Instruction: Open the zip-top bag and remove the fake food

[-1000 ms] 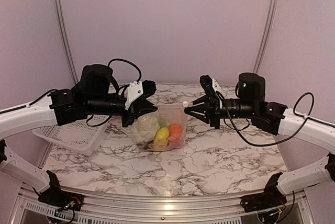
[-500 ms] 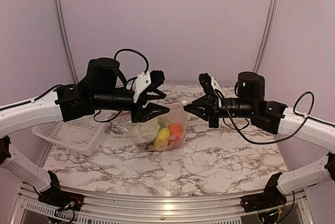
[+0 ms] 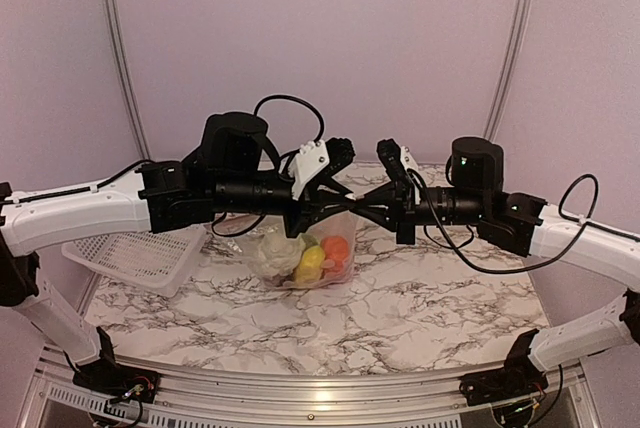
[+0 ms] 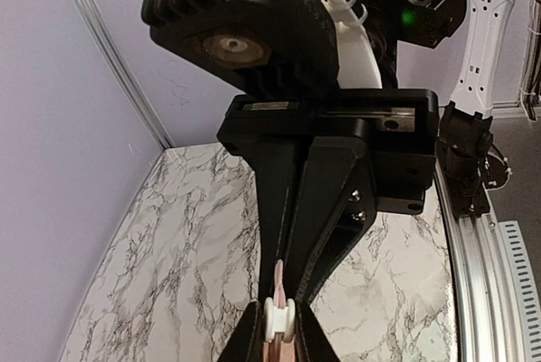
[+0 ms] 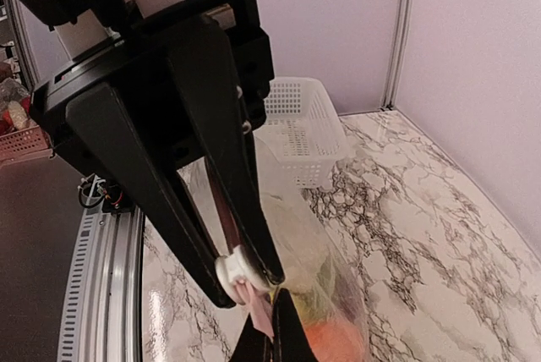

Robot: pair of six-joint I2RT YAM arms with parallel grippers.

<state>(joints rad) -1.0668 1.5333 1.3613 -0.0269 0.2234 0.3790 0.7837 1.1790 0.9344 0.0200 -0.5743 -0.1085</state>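
Top external view first: note white mesh basket (image 3: 130, 253) far left, well apart from the work. Find left gripper (image 3: 340, 211) clamped on white zip slider (image 5: 241, 271), zip-top bag (image 3: 340, 233) hanging below over marble table (image 3: 420, 318) with fake food (image 3: 312, 256) inside, then right gripper (image 3: 372, 206) pinched shut on strip's end. Draw slider steadily away from right gripper, keeping strip taut; mind tips nearly touching.

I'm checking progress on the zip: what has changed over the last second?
The left gripper swept right along the zip-top bag's top edge; its jaws now close on the white zip slider, facing the right gripper. That gripper, the bag, fake food and basket stayed put.
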